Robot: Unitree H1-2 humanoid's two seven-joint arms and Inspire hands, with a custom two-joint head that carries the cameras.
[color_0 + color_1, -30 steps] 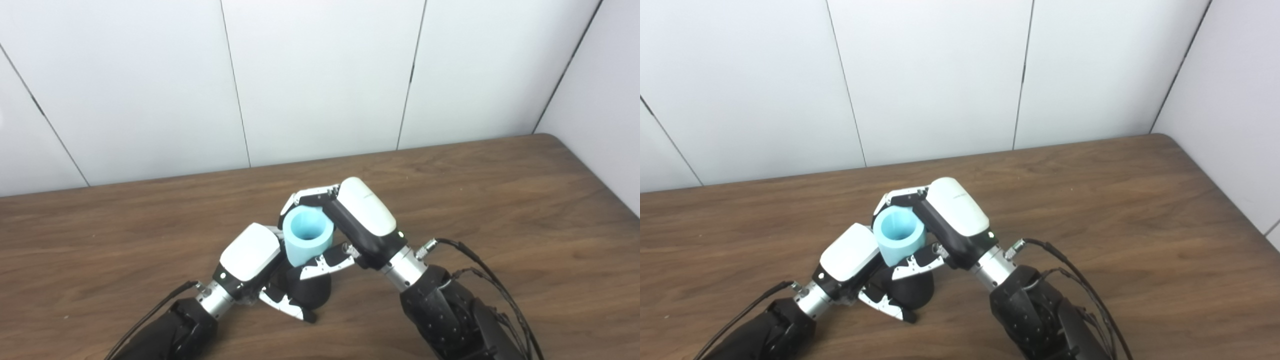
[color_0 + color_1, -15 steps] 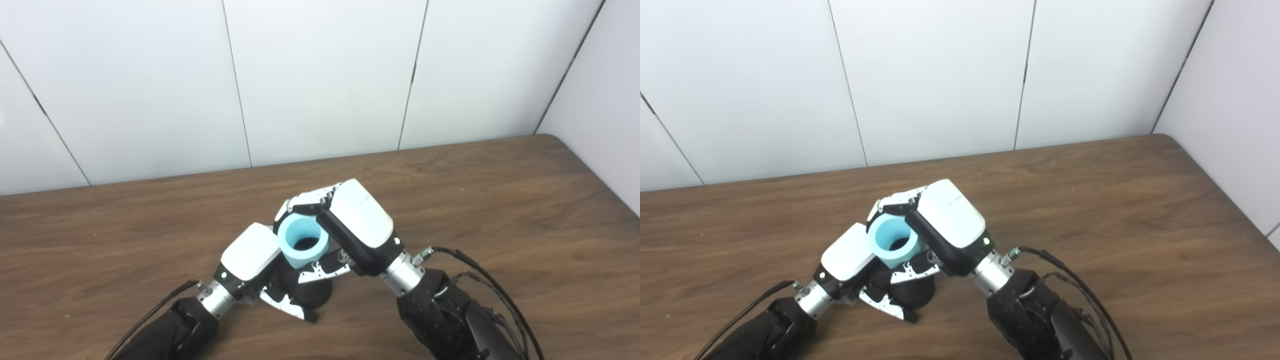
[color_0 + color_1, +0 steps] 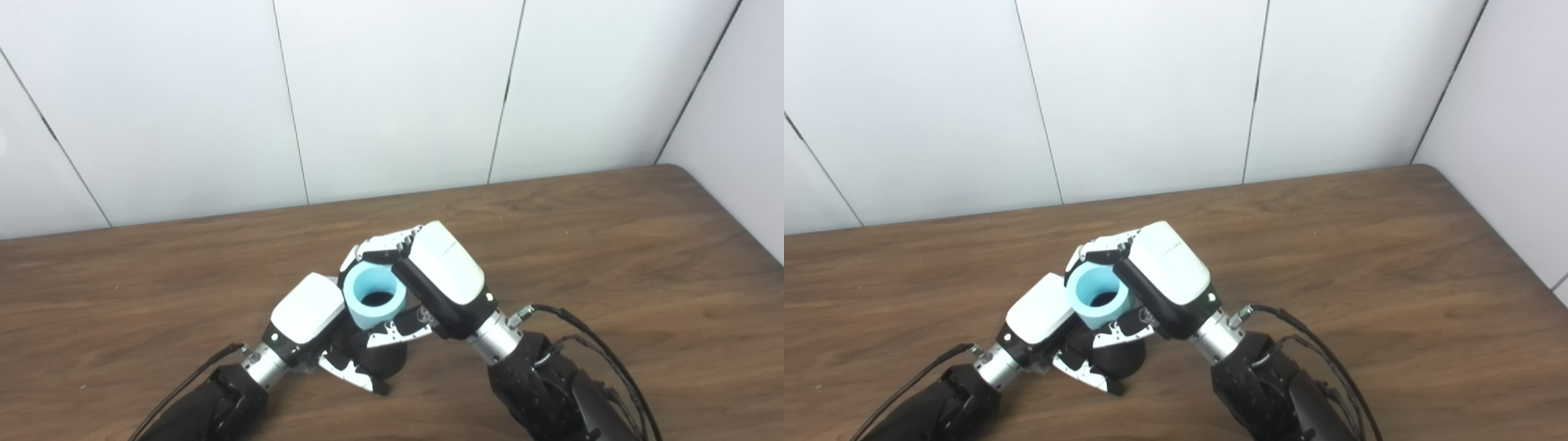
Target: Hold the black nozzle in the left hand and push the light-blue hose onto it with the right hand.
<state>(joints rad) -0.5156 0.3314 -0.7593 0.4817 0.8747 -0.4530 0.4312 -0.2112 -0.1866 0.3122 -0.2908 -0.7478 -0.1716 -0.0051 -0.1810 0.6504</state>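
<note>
My left hand (image 3: pixel 308 318) is shut on the black nozzle (image 3: pixel 383 360), a rounded dark body low over the table near the front edge. Directly above it stands the light-blue hose (image 3: pixel 375 297), a short thick tube with its open end facing up and something dark showing deep inside the bore. My right hand (image 3: pixel 438 277) is shut on the hose, fingers wrapped round its far side and thumb across its front. The joint between hose and nozzle is hidden by the fingers of both hands.
The brown wooden table (image 3: pixel 612 245) stretches wide to the left and right of the hands. White panelled walls (image 3: pixel 392 92) close off the back and the right side. Cables (image 3: pixel 588 337) trail from my right wrist.
The right hand has tipped the hose more toward me and shifted it slightly left and down over the nozzle; a dark spot now shows in its bore. The left hand has stayed put.
</note>
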